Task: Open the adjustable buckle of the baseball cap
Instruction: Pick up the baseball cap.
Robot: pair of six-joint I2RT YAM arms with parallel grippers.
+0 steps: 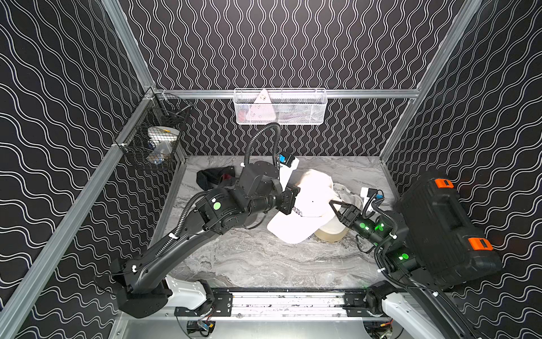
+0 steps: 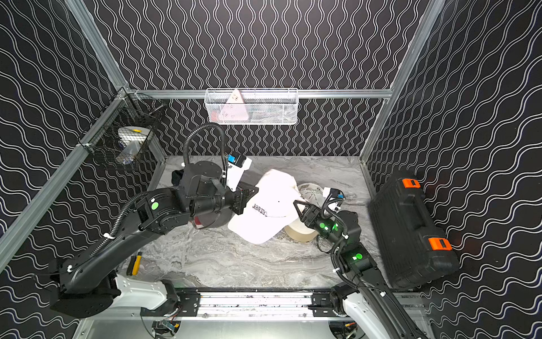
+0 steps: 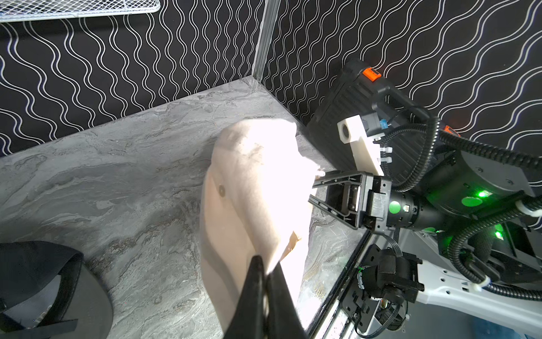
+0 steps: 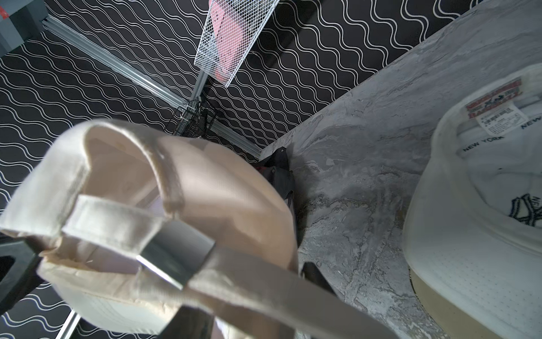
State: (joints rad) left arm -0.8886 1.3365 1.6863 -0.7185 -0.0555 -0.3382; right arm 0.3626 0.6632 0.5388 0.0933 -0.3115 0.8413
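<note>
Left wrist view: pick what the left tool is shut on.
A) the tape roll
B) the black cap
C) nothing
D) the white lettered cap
D: the left tool is pinched shut on the fabric of the white lettered cap, while the black cap lies apart from it on the table.
</note>
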